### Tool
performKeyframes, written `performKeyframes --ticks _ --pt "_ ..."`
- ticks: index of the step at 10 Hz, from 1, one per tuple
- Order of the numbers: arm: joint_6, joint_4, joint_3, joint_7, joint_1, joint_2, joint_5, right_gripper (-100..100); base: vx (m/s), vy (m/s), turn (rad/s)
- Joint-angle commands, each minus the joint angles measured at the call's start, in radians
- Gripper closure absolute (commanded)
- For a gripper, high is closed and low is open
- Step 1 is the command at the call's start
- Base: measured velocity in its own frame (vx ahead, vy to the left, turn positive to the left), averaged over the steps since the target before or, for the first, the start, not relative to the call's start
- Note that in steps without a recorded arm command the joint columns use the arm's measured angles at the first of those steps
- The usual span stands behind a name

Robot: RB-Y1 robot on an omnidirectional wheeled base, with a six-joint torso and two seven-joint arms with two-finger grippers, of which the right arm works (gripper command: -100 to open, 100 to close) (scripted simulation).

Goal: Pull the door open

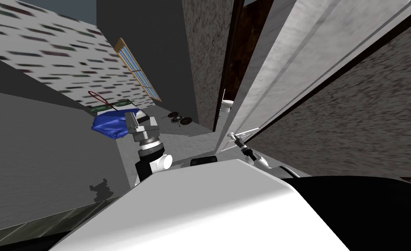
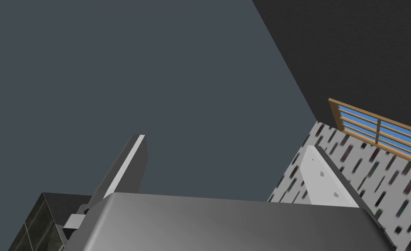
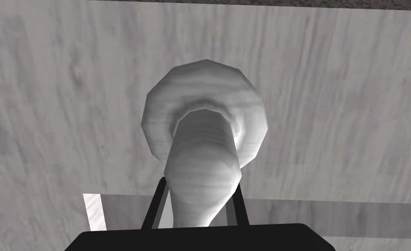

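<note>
handle (image 3: 202,167) juts from pale grey door (image 1: 278,65), which looks ajar | right gripper (image 3: 198,201) clamped on handle's neck, its long axis running straight out from door along the fingers; pull likely goes back off door | left gripper (image 2: 224,144) spread wide, well clear of door

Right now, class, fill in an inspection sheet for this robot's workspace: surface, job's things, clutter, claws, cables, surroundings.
Surface: grey floor.
Job's things: pale wood-grain door, dark gap along its edge; round door knob.
Clutter: blue bundle and small dark object on the floor.
Claws: right claw shut on the door knob; left claw open, holding nothing, away from the door.
Cables: nothing seen.
Surroundings: wood-framed window, patterned wall.
</note>
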Motion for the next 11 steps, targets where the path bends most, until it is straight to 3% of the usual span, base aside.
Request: performKeyframes --ticks 1,11 --pt "-0.015 0.009 0.000 -0.002 0.003 -0.004 0.000 100 -0.109 -0.060 0.179" --pt "-0.101 0.059 0.000 -0.014 0.022 -0.029 -0.001 100 -0.192 -0.093 0.162"
